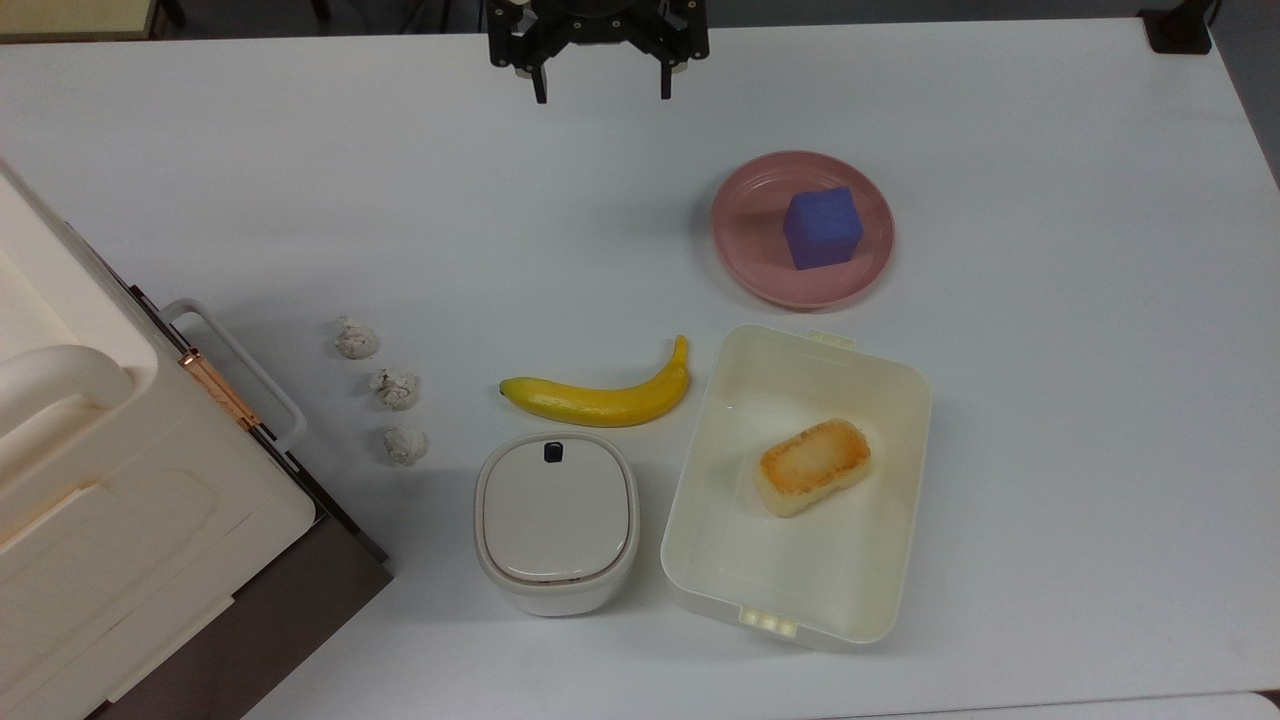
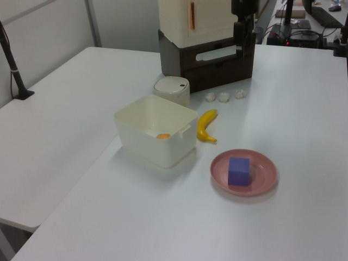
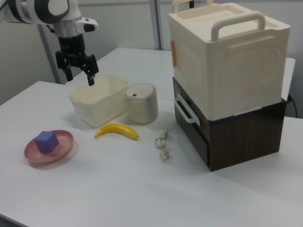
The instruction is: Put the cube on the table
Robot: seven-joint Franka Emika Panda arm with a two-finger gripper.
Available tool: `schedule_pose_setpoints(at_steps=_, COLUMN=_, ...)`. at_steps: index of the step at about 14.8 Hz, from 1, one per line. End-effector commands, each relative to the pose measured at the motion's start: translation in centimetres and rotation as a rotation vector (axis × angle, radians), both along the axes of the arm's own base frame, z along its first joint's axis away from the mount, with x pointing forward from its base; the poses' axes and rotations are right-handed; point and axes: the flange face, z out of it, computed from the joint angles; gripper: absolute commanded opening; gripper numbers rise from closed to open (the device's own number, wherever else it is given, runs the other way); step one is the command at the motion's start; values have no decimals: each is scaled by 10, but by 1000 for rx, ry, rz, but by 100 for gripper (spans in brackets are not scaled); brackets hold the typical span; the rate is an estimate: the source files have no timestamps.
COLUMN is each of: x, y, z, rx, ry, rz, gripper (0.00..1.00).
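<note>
Cube [image 1: 822, 228] sits on pink plate [image 1: 745, 240], one of each; bare table [image 1: 1080, 300] beyond plate; gripper [image 1: 600, 88] spread wide, empty, well apart.

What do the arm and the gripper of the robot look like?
The arm has rounded white shells with dark grey joint bands. The gripper is black, an angular open frame with two thin, straight black fingers. No cables or markings can be made out.

Top view looks straight down on the table [image 1: 1050, 420], arm side at twelve o'clock. Left view and right view sit low at opposite ends, angled down, facing each other; all three share the pink plate [image 1: 745, 250] and tray [image 1: 700, 520].
</note>
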Motion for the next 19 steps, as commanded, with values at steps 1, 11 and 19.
schedule_pose_setpoints(at_steps=1, x=-4, y=-1, z=-1, rx=27, ry=-3, rz=35, gripper=100)
schedule_pose_setpoints(at_steps=11, x=1, y=93, z=-71, rx=7, ry=39, rz=178, gripper=100)
schedule_pose_setpoints(at_steps=19, x=-30, y=200, z=-177, rx=-35, ry=71, rz=308, gripper=100)
